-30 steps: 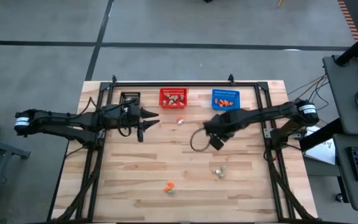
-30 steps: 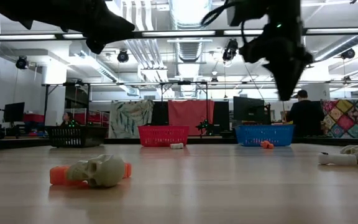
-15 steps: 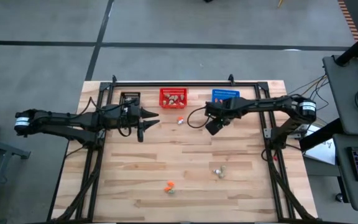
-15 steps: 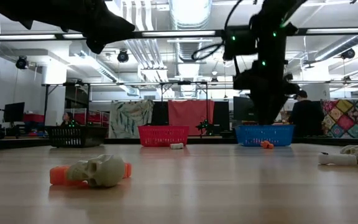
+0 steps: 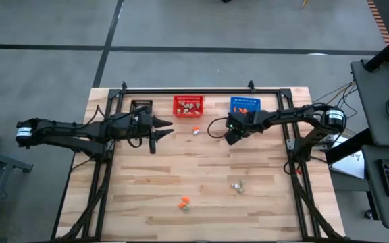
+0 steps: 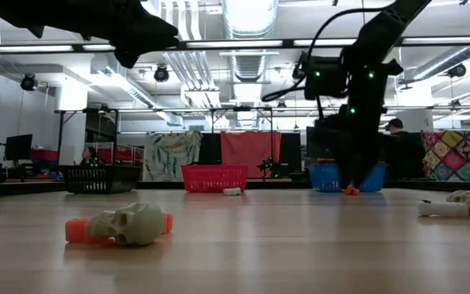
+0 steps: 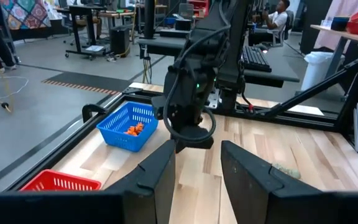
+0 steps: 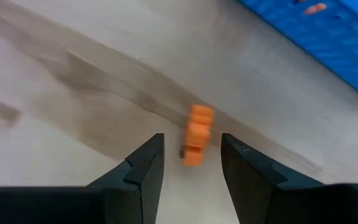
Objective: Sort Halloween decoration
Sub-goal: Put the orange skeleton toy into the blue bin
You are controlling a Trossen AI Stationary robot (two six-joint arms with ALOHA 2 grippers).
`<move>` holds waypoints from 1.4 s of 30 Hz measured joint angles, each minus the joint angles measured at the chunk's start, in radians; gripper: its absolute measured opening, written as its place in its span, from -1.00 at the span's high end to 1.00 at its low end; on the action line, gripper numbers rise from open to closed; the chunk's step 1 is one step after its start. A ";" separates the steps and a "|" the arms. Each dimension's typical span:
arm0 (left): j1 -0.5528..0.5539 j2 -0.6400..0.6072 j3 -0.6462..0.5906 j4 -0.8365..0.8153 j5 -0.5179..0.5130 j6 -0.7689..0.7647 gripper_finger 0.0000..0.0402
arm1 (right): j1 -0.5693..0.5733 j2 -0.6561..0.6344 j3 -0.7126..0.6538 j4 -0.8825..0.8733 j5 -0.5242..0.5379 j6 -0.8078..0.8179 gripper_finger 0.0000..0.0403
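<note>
A small orange trinket [image 8: 197, 134] lies on the wood in front of the blue basket [image 8: 328, 31]. My right gripper [image 8: 191, 163] is open and low over it, pointing down, one finger on each side and neither touching. The low view shows the same trinket [image 6: 350, 190] under the right gripper [image 6: 351, 173]. Elsewhere on the table lie a white trinket [image 5: 196, 130], a beige one [image 5: 237, 185] and a skull against an orange piece [image 6: 129, 225]. My left gripper [image 5: 159, 125] waits open above the table near the black basket [image 5: 141, 106].
Black, red [image 5: 188, 106] and blue [image 5: 245, 106] mesh baskets stand in a row along the far edge; the red holds beige pieces, the blue orange ones. A black frame rail runs behind them. Bare wood lies across the middle and the near side. A person sits in the room beyond.
My right gripper has moved toward the far edge, closing on the blue basket, and has come down until its fingers stand on either side of the orange trinket. The left arm has kept still. No trinket has moved.
</note>
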 joint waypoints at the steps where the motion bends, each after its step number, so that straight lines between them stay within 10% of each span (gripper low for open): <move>1: 0.000 0.000 0.000 0.001 0.000 0.000 0.45 | -0.001 0.000 -0.007 0.000 0.014 0.006 0.26; 11: 0.000 0.000 0.000 0.002 0.000 0.000 0.45 | -0.003 0.001 -0.076 0.120 0.035 -0.034 0.31; 22: 0.000 0.020 0.000 0.011 0.000 -0.001 0.45 | -0.003 -0.001 -0.076 0.129 0.015 -0.054 0.91; 42: 0.000 0.066 0.001 0.115 0.000 0.026 0.45 | 0.098 0.054 0.243 0.328 -0.024 -0.244 0.91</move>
